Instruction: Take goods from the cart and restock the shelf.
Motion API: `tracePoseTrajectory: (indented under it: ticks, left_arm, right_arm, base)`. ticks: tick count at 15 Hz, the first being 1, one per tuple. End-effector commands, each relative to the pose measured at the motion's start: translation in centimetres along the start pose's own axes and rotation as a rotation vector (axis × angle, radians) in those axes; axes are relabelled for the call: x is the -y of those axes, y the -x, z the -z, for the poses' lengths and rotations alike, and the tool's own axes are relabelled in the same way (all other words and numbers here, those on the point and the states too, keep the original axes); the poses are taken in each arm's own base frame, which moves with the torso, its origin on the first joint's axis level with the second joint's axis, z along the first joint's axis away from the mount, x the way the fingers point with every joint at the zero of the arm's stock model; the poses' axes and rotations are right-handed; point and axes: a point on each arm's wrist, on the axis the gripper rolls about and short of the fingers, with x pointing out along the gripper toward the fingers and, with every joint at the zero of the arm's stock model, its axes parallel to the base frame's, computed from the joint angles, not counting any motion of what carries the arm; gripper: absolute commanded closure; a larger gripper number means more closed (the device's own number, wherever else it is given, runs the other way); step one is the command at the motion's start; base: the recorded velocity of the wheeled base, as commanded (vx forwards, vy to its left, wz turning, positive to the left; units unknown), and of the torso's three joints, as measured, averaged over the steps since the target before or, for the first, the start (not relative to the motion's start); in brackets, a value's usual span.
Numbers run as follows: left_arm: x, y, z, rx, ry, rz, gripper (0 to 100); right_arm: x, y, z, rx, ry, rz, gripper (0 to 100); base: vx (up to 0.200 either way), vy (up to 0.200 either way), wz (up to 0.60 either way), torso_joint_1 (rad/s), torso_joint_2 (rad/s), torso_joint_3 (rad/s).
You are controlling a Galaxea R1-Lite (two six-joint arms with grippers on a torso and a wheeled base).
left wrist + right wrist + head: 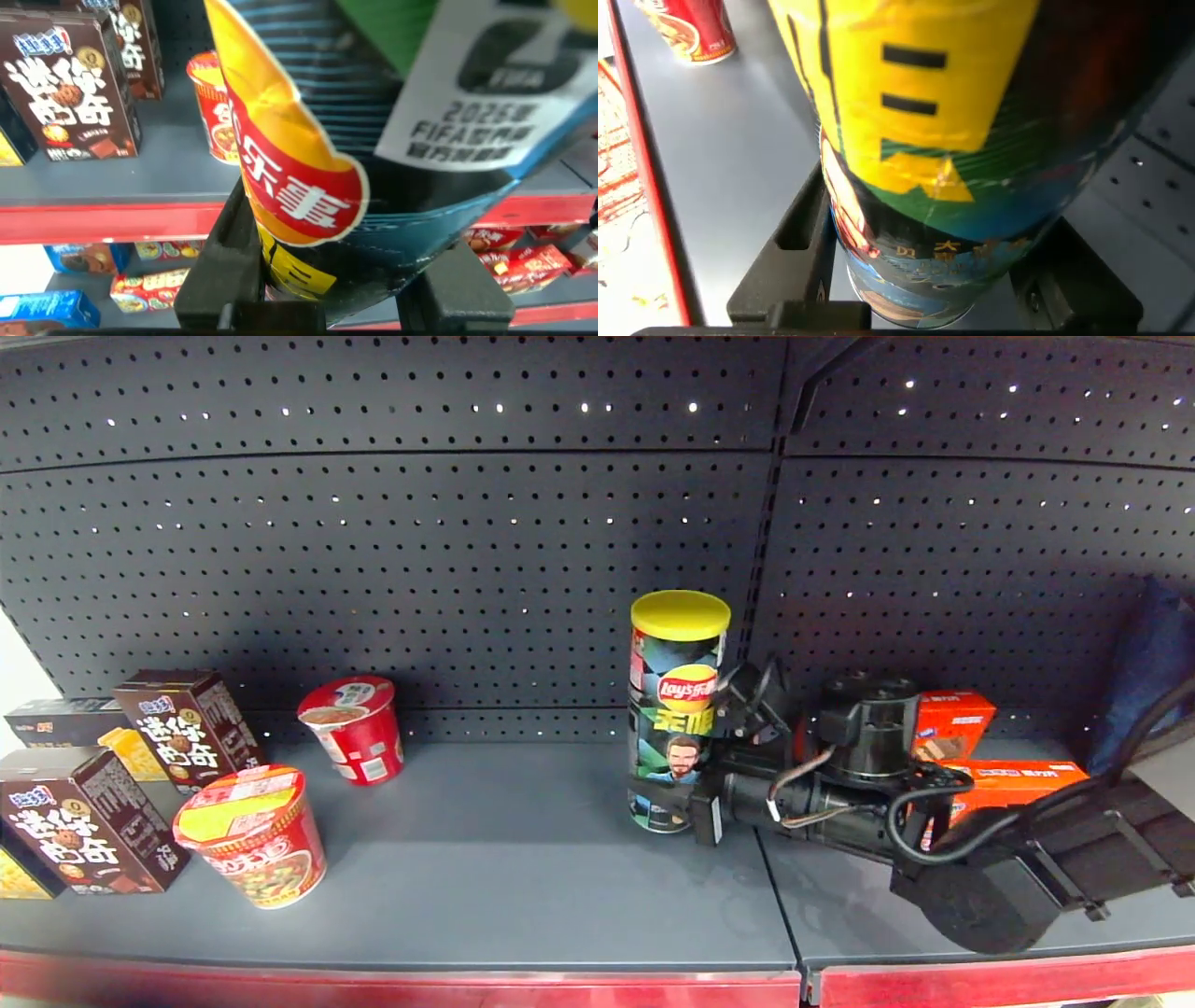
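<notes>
right gripper [695,747] clamped on upright chips can [677,681], standing mid-shelf [523,859] | left gripper [346,289] grasping chip package [299,177] before shelf | lidded noodle cups [254,835], brown boxes [84,821] shelf-left

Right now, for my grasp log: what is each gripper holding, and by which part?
Right gripper: the yellow-lidded cylindrical chip can, by its lower body. Left gripper: a blue-and-yellow chip package, across its side.

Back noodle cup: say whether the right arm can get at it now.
Probably not yet: the right gripper is shut on the chips can. Once it lets go, the can stands between it and the back noodle cup.
</notes>
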Motion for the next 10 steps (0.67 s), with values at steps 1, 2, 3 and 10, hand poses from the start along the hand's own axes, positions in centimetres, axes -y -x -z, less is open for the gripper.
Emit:
tracePoseTrajectory:
  ticks: [1, 2, 3, 10]
  left_arm:
    - [0.0, 0.1, 0.0, 0.003, 0.000, 0.000, 100]
    - [0.0, 0.1, 0.0, 0.003, -0.002, 0.000, 100]
    - [0.0, 0.0, 0.0, 0.003, -0.002, 0.000, 100]
    - [0.0, 0.0, 0.3, -0.008, -0.001, -0.001, 100]
  right_arm:
    - [-1.3, 2.1, 1.5, -0.012, -0.001, 0.016, 100]
    - [-1.8, 2.4, 1.9, -0.021, -0.005, 0.021, 100]
    - [-2.3, 3.0, 2.4, -0.028, -0.006, 0.017, 100]
    - [-3.9, 3.4, 4.0, -0.072, -0.020, 0.018, 100]
  base:
    - [0.000, 0.000, 0.00, 0.000, 0.00, 0.000]
    - [0.000, 0.000, 0.00, 0.000, 0.00, 0.000]
    - [0.000, 0.000, 0.00, 0.000, 0.00, 0.000]
    - [0.000, 0.000, 0.00, 0.000, 0.00, 0.000]
